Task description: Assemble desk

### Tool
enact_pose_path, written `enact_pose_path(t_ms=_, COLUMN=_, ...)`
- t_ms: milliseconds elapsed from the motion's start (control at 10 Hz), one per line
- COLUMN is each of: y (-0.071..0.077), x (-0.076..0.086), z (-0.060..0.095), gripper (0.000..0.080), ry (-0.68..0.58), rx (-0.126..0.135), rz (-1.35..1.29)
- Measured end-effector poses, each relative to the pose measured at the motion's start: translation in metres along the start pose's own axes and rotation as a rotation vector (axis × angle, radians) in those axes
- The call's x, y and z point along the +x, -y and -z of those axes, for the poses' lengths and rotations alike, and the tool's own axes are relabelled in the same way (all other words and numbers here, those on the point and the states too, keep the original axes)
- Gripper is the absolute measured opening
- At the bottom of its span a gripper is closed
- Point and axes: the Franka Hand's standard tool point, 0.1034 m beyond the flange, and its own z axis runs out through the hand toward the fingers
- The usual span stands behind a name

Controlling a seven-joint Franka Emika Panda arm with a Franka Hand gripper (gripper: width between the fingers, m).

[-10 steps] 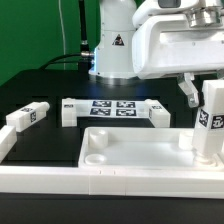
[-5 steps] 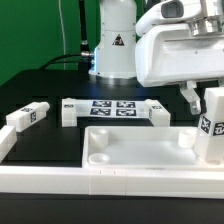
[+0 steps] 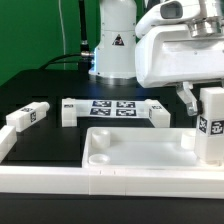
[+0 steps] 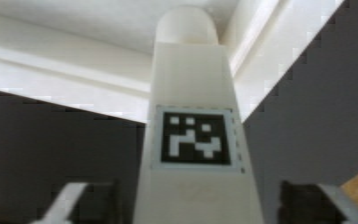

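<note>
Wide white plastic desk panel (image 3: 130, 150) with raised rim, lying flat at 6 o'clock in the exterior view. Short square white tagged leg (image 3: 211, 125) stands upright on the panel's 3 o'clock end. The gripper (image 4: 194, 205) straddles this leg, jaws closed on its sides, gripping it. A second leg (image 3: 28, 116) lies on the black surface at 9 o'clock. The marker board (image 3: 112, 108) sits at the panel's 12 o'clock.
</note>
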Motion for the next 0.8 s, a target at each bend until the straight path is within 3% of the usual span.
enact_pose_path(t_ms=100, y=0.000, x=0.000, z=0.000, gripper=0.0585, ry=0.000, rx=0.000, rz=0.000)
enact_pose_path(t_ms=200, y=-0.001, x=0.000, z=0.001, gripper=0.0585, ry=0.002, rx=0.000, rz=0.000)
enact_pose_path(t_ms=300, y=-0.004, x=0.003, z=0.004, gripper=0.0636, ry=0.006, rx=-0.002, rz=-0.001)
enact_pose_path(t_ms=800, y=-0.009, x=0.025, z=0.035, gripper=0.0649, ry=0.043, rx=0.008, rz=0.004)
